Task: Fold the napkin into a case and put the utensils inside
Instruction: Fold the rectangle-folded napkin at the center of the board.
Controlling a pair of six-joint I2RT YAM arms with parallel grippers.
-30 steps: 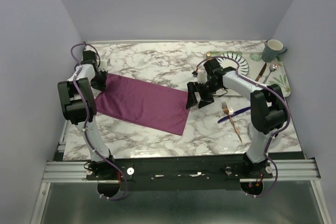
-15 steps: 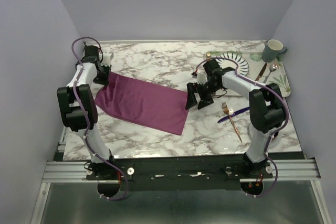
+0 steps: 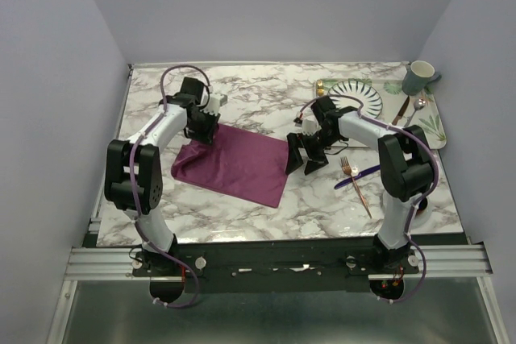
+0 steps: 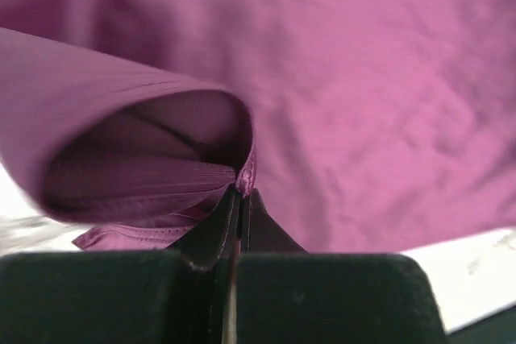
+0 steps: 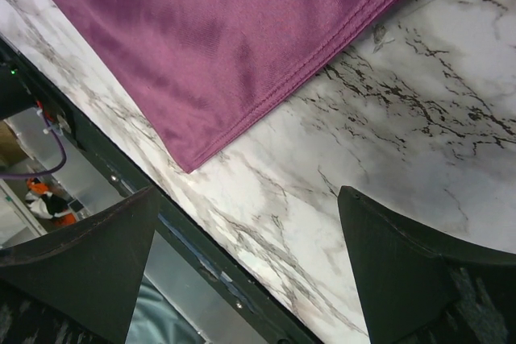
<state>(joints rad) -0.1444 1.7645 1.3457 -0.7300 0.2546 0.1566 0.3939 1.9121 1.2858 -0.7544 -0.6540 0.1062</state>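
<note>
The plum-purple napkin (image 3: 242,163) lies folded in the middle of the marble table. My left gripper (image 3: 203,130) is shut on its left edge and holds that edge lifted and curled over the rest of the cloth (image 4: 363,94); the pinched hem (image 4: 244,175) shows between the jaws. My right gripper (image 3: 305,160) is open and empty, just off the napkin's right end, whose corner (image 5: 234,62) shows in the right wrist view. The copper fork (image 3: 355,183) and dark blue knife (image 3: 360,176) lie crossed on the table to the right.
A tray (image 3: 429,130) at the back right holds a striped plate (image 3: 359,96), a grey mug (image 3: 418,77), a silver spoon (image 3: 416,108) and another utensil. The table's front edge (image 5: 201,255) runs well in front of the right gripper.
My left gripper has carried the napkin's left edge from the far left toward the middle, folding the cloth over itself. The right gripper has barely moved.
</note>
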